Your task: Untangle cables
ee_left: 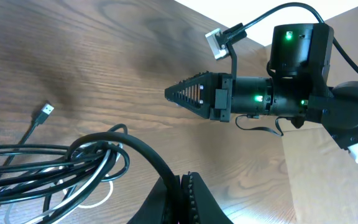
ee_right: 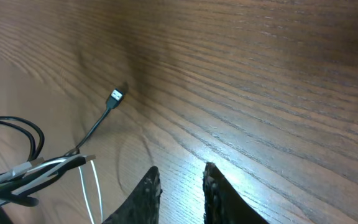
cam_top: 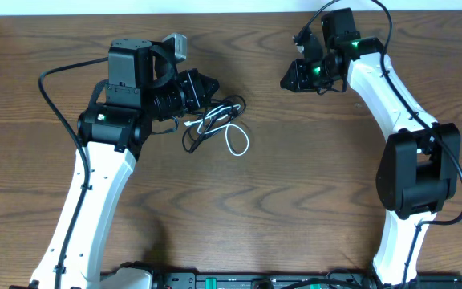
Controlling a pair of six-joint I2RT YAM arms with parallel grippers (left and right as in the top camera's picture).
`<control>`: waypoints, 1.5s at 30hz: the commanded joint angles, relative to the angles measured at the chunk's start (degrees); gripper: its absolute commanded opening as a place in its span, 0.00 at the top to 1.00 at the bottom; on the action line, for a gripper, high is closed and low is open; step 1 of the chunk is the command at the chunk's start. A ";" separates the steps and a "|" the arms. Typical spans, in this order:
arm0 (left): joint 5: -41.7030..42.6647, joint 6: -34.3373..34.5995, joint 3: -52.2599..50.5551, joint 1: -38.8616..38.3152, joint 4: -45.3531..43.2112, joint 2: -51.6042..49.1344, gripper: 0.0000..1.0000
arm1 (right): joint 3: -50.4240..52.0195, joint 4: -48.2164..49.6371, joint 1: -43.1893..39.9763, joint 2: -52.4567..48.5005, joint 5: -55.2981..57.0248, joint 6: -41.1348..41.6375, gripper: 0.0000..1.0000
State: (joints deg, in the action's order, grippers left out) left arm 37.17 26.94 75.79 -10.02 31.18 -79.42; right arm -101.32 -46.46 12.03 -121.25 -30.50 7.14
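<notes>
1. Cables (cam_top: pixel 215 122): the black cable (ee_left: pixel 143 152) and the white cable (cam_top: pixel 245 141) hang in one tangled bundle in the air below the left gripper, left of centre in the overhead view. A white loop sticks out at 4 o'clock.
2. One plug (ee_right: pixel 115 96) of the black cable hangs free, clear of the bundle.
3. Left gripper (ee_left: pixel 183 193): at the bundle's 12 o'clock edge, jaws pressed together. A black strand runs up to them and is pinched.
4. Right gripper (ee_right: pixel 181 169): at 2 o'clock from the bundle, well apart, jaws narrowly parted and empty.
5. Judgement: separation is barely begun. The next move calls for the right gripper to reach the free plug or the white loop and draw it outward.
</notes>
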 commanded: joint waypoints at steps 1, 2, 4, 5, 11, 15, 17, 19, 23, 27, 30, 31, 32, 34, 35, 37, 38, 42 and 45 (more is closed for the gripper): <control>0.81 -0.90 0.50 -0.11 -0.46 0.44 0.92 | -0.74 -0.09 0.07 0.94 -0.07 -0.37 0.78; 0.81 -0.42 0.50 -0.11 -0.44 0.44 0.93 | -0.74 -0.09 0.07 0.94 -0.07 -0.37 0.78; 0.79 0.13 0.50 -0.50 -0.48 0.42 0.93 | -0.74 -0.09 0.07 0.94 -0.07 -0.37 0.77; 0.76 0.11 0.50 -0.92 -0.48 0.42 0.93 | -0.74 -0.09 0.07 0.94 -0.07 -0.37 0.77; -0.26 0.37 0.50 -2.84 -0.46 -0.96 0.92 | -0.74 -0.13 0.07 0.94 -0.07 -0.37 0.75; -0.28 2.93 0.50 -3.32 -0.50 -3.37 0.92 | -0.74 -0.74 0.07 0.94 -0.04 -0.37 0.75; -0.28 3.41 0.50 -3.37 -0.48 -4.11 0.93 | -0.74 -0.76 0.07 0.94 -0.04 -0.37 0.75; -0.28 3.58 0.50 -3.48 -0.48 -4.74 0.93 | -0.74 -0.74 0.07 0.94 -0.04 -0.37 0.74; -0.31 3.58 0.50 -3.85 -0.63 -5.49 0.92 | -0.74 -0.70 0.07 0.94 -0.02 -0.37 0.73; -0.33 3.58 0.50 -3.93 -0.90 -5.57 0.93 | -0.74 -0.52 0.07 0.94 -0.02 -0.37 0.72; -0.33 3.58 0.50 -3.93 -0.92 -5.57 0.93 | -0.74 -0.48 0.07 0.94 -0.02 -0.37 0.71; -0.33 3.58 0.50 -3.93 -0.92 -5.57 0.92 | -0.74 -0.48 0.07 0.94 -0.02 -0.37 0.71; -0.33 3.58 0.50 -3.93 -0.92 -5.57 0.93 | -0.74 -0.48 0.07 0.94 -0.02 -0.37 0.71; -0.33 3.58 0.50 -3.93 -0.92 -5.57 0.93 | -0.74 -0.48 0.07 0.94 -0.02 -0.37 0.71; -0.33 3.56 0.50 -3.93 -0.92 -5.57 0.93 | -0.74 -0.48 0.07 0.94 -0.02 -0.37 0.71; -0.35 3.58 0.50 -3.93 -0.92 -5.57 0.93 | -0.74 -0.48 0.07 0.94 -0.02 -0.37 0.71; -0.37 3.56 0.50 -3.93 -0.92 -5.57 0.93 | -0.74 -0.48 0.07 0.94 -0.02 -0.37 0.71; -0.79 3.56 0.50 -3.93 -1.09 -5.60 0.93 | -0.74 -0.50 0.04 0.94 -0.02 -0.37 0.69; -0.79 3.56 0.50 -3.96 -1.57 -5.86 0.92 | -0.74 -0.50 0.07 0.94 -0.02 -0.35 0.68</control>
State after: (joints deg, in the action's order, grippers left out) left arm 36.91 30.22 75.79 -13.82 30.28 -84.93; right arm -101.32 -46.92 12.03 -121.25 -30.35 7.14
